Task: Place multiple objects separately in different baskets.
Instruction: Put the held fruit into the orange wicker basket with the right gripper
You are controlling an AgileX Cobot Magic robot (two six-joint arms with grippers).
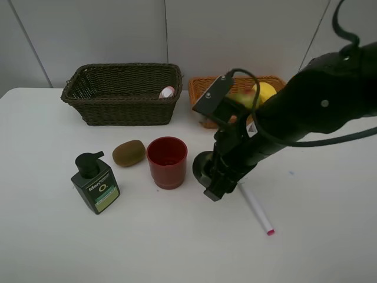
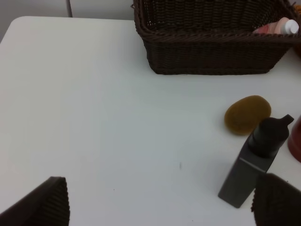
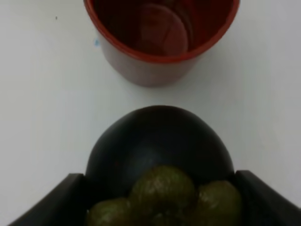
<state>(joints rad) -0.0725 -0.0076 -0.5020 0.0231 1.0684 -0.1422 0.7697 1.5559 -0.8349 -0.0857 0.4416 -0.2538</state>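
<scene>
My right gripper (image 1: pixel 211 180) reaches across to the table's middle and is shut on the dark mangosteen (image 3: pixel 160 146), lifted above the table right of the red cup (image 1: pixel 167 161). Its fingers (image 3: pixel 70 200) flank the fruit on both sides. The brown kiwi (image 1: pixel 128 152) and the dark green pump bottle (image 1: pixel 95 183) lie left of the cup. The white-pink marker (image 1: pixel 257 210) lies right of the gripper. The pink bottle (image 1: pixel 167 92) is in the dark basket (image 1: pixel 121 112). The lemon (image 1: pixel 265 91) and the pear (image 1: pixel 247 98) are in the orange-tan basket (image 1: pixel 201 85). My left gripper (image 2: pixel 164 195) is open and empty, above the table in front of the pump bottle (image 2: pixel 256 162).
Both baskets stand along the back, near the grey wall. The right arm's dark bulk covers part of the orange-tan basket in the high view. The kiwi (image 2: pixel 248 114) and the dark basket (image 2: pixel 211 47) also show in the left wrist view.
</scene>
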